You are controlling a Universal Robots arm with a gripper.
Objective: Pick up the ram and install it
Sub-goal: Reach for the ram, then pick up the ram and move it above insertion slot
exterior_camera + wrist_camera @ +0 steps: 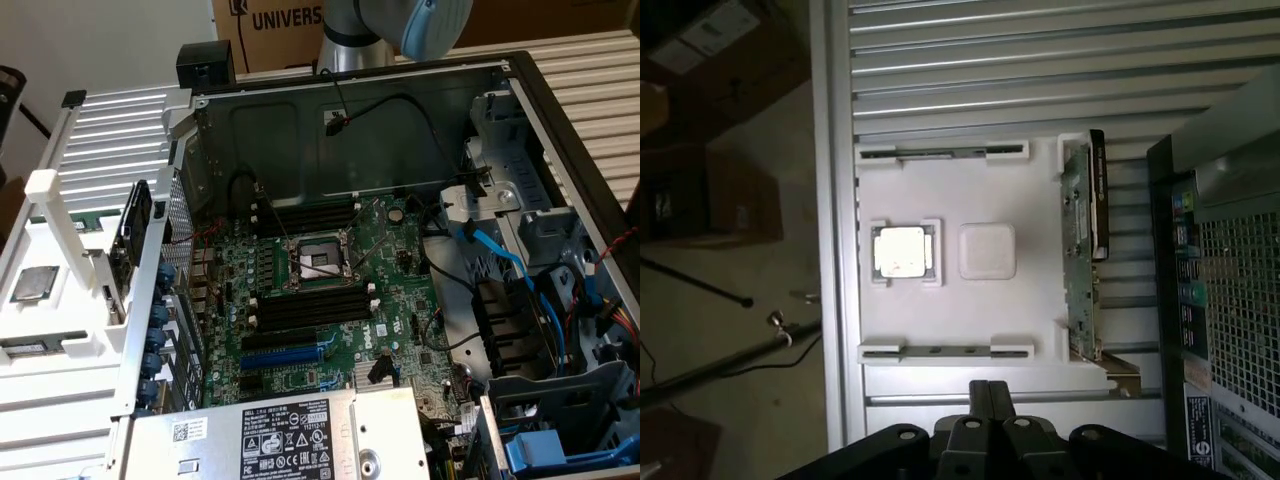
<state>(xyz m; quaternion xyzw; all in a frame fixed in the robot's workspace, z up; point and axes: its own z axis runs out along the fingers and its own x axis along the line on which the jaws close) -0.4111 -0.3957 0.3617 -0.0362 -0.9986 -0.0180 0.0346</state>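
A robot arm (405,25), seen in the exterior view as a grey joint with a pale blue cap, sits at the far side of a slatted metal counter (590,70). In the wrist view its end effector (990,388) points straight down over the near edge of a white tray (1040,330), its two fingers pressed together and gripping nothing.

One open computer case (350,120) lies on the counter, exposing one green motherboard (330,270). A single blue slot (290,352) runs below the board's empty processor socket (318,262), and long black slots lie on either side of that socket. One silver power supply (280,435) with a printed label fills the case's near corner.

The tray lies beside the case, on the exterior view's left. It carries one circuit card (1080,240) standing on edge along the side nearest the case, one square processor chip (902,250) and one tall white post (987,250).

The ram (945,351) lies in the long bracketed holder closest to the end effector, uninstalled. A second stick (940,153), apparently like it, lies in the matching holder across the tray.
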